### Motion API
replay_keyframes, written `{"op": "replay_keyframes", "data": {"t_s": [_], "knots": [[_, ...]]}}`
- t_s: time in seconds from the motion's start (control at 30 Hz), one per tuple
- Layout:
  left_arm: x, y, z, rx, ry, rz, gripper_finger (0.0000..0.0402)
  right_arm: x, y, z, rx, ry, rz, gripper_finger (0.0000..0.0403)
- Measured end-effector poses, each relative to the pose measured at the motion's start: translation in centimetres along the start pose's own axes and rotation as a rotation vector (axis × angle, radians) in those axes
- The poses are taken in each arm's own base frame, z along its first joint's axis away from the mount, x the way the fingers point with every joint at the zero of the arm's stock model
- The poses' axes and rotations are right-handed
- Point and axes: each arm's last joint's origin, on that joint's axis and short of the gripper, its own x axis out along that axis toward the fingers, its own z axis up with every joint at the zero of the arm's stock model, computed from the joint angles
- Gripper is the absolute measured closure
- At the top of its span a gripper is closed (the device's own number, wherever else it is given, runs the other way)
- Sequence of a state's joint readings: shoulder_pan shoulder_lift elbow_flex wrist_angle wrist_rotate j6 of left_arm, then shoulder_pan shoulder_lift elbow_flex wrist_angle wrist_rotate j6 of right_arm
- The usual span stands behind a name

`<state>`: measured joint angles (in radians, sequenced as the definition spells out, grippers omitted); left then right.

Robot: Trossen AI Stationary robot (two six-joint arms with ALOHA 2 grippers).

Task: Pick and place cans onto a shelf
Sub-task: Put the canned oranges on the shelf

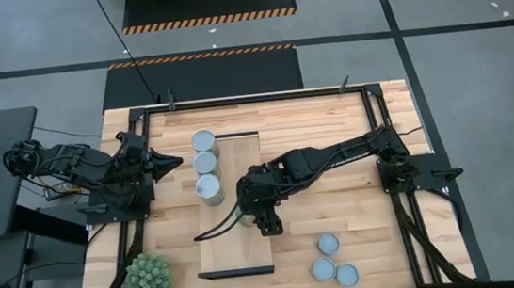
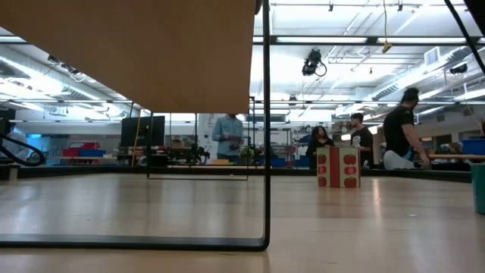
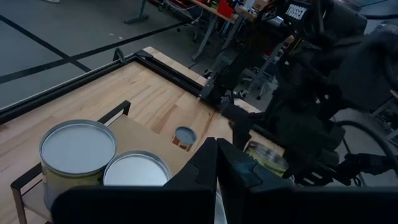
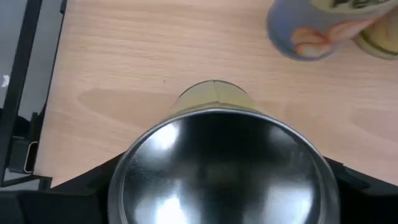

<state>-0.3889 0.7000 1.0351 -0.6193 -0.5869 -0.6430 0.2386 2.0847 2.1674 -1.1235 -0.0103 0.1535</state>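
Over the shelf (image 1: 232,231), a can (image 4: 221,165) is hidden from above by the right end effector (image 1: 266,221), open around it. Three cans (image 1: 206,165) stand on the shelf; three more (image 1: 332,260) on the bench (image 1: 358,210). Left end effector (image 1: 169,162): fingers together, empty.

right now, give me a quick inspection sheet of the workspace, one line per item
surface: wooden tabletop inside a black frame, bare in the upper right.
job's things: three cans in a row on the shelf; three more cans grouped on the tabletop near the lower right; another can between the right gripper's fingers.
clutter: spiky green plant at the lower left corner.
grippers: right gripper over the shelf's right edge, open around a can; left gripper waits at the left, beside the row of cans.
cables: a black cable crosses the shelf below the right arm.
surroundings: people stand in the room behind the table.
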Motion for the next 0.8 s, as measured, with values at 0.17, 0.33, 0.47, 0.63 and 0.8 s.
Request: {"op": "replay_keyframes", "data": {"t_s": [0.17, 0.33, 0.47, 0.63, 0.8], "knots": [[0.0, 0.0, 0.0, 0.000, 0.002, -0.002, 0.0385, 0.5, 0.1, 0.2, -0.001, -0.017, 0.016, 0.0046], [0.0, 0.0, -0.1, 0.004, 0.008, -0.002, 0.0385, 0.4, 0.1, 0.5, -0.001, -0.043, -0.001, 0.0038], [0.0, 0.0, -0.1, 0.011, 0.010, -0.002, 0.0385, 0.4, 0.1, 0.5, -0.010, -0.046, 0.000, 0.0029], [0.0, 0.0, -0.1, 0.017, 0.023, -0.017, 0.0385, -0.4, 0.4, 0.4, -0.044, -0.037, -0.007, 0.0023], [0.0, -0.1, -0.3, 0.019, 0.066, -0.067, 0.0385, -1.4, 1.1, 0.0, -0.124, 0.012, -0.031, 0.0024]]}}
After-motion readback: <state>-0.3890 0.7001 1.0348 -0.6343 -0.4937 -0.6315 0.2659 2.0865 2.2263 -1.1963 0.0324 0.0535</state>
